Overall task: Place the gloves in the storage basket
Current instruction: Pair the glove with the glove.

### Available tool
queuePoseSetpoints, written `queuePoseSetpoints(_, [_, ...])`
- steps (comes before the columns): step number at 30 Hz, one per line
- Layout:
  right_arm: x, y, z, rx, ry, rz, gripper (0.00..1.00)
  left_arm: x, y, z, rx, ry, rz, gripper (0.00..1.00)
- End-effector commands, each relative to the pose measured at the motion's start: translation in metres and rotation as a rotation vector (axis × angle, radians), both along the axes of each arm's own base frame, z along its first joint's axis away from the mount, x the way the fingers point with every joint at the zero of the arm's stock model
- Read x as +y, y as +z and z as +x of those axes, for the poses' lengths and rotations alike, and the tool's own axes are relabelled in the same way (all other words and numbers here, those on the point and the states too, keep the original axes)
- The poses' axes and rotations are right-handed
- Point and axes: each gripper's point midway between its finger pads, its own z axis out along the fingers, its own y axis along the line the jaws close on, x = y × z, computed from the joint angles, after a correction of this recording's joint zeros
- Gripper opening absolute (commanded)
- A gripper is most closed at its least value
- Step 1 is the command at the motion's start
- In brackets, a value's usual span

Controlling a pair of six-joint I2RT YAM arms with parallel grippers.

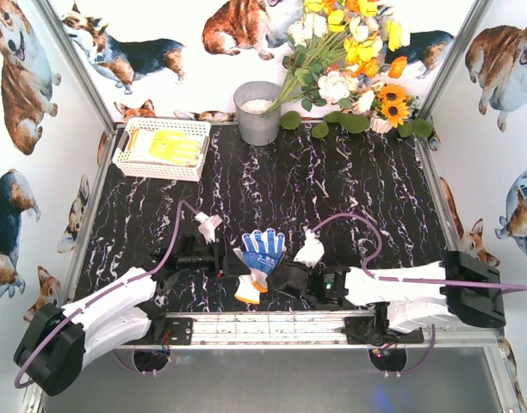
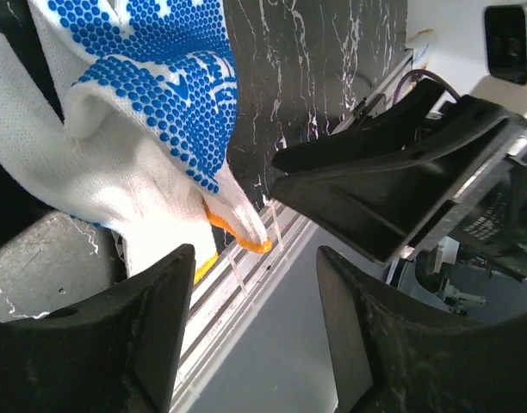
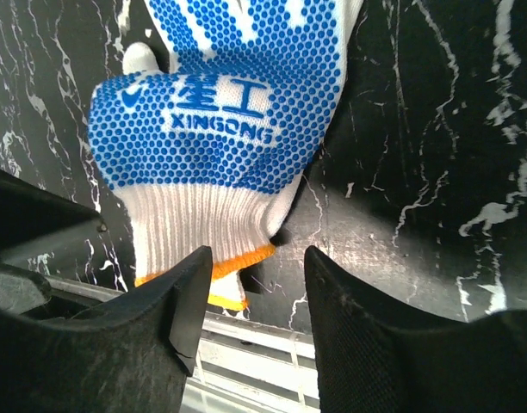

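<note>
A blue-dotted white knit glove (image 1: 263,249) lies at 6 o'clock on the black marbled desk (image 1: 358,189), between the left gripper (image 2: 255,255) and the right gripper (image 3: 257,255), both jaws half open and empty.

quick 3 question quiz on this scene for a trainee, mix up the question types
1. True or false: the storage basket already holds a yellow glove.
2. Where is the blue-dotted glove?
A. in the storage basket
B. on the table, between the left gripper and the right gripper
C. lifted clear into the air
3. What colour is the cuff trim on the blue-dotted glove?

Key: 1 true; 2 B; 3 orange
</note>
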Motion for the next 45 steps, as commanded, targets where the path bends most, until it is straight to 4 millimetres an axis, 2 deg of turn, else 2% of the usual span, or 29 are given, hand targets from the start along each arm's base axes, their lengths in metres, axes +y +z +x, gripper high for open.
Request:
queuePoseSetpoints(1, [0.026, 0.004, 0.006, 0.013, 0.001, 0.127, 0.47, -0.010, 0.009, 0.000, -0.016, -0.024, -0.069, 0.50])
queuePoseSetpoints(5, [0.023, -0.007, 0.005, 0.047, -0.021, 0.113, 0.44, -0.011, 0.004, 0.001, -0.019, -0.026, -0.055, 0.43])
queuePoseSetpoints(10, [0.029, -0.018, 0.005, 0.071, -0.013, 0.127, 0.37, -0.017, -0.006, -0.005, 0.009, -0.056, -0.053, 0.42])
queuePoseSetpoints(16, [0.042, -0.036, -0.002, 0.142, -0.014, 0.147, 0.36, -0.024, -0.018, -0.010, 0.031, -0.094, -0.025, 0.43])
queuePoseSetpoints(20, [0.043, -0.041, -0.002, 0.158, -0.012, 0.137, 0.34, -0.028, -0.036, -0.019, 0.060, -0.116, 0.016, 0.30])
queuePoseSetpoints(22, [0.037, -0.046, -0.005, 0.185, -0.026, 0.123, 0.29, -0.027, -0.042, -0.019, 0.068, -0.121, 0.039, 0.21])
queuePoseSetpoints(25, [0.026, -0.046, -0.008, 0.197, -0.041, 0.103, 0.08, -0.027, -0.042, -0.014, 0.050, -0.123, 0.066, 0.11])
queuePoseSetpoints(27, [0.019, -0.039, -0.006, 0.180, -0.054, 0.096, 0.00, -0.027, -0.040, -0.010, 0.031, -0.132, 0.093, 0.08])
queuePoseSetpoints(32, [0.008, -0.008, 0.004, 0.101, -0.065, 0.108, 0.00, -0.025, -0.020, 0.005, -0.054, -0.131, 0.145, 0.00])
queuePoseSetpoints(36, [-0.002, 0.014, 0.009, 0.054, -0.077, 0.115, 0.00, -0.021, -0.004, 0.018, -0.105, -0.097, 0.164, 0.00])
queuePoseSetpoints(39, [-0.001, 0.027, 0.014, 0.011, -0.068, 0.145, 0.00, -0.013, 0.008, 0.025, -0.157, -0.071, 0.203, 0.00])
queuePoseSetpoints(40, [0.001, 0.039, 0.015, -0.007, -0.065, 0.175, 0.00, -0.011, 0.013, 0.028, -0.175, -0.056, 0.205, 0.00])
queuePoseSetpoints(45, [-0.004, 0.057, 0.024, -0.036, -0.057, 0.155, 0.00, -0.022, 0.037, 0.036, -0.194, -0.076, 0.148, 0.00])
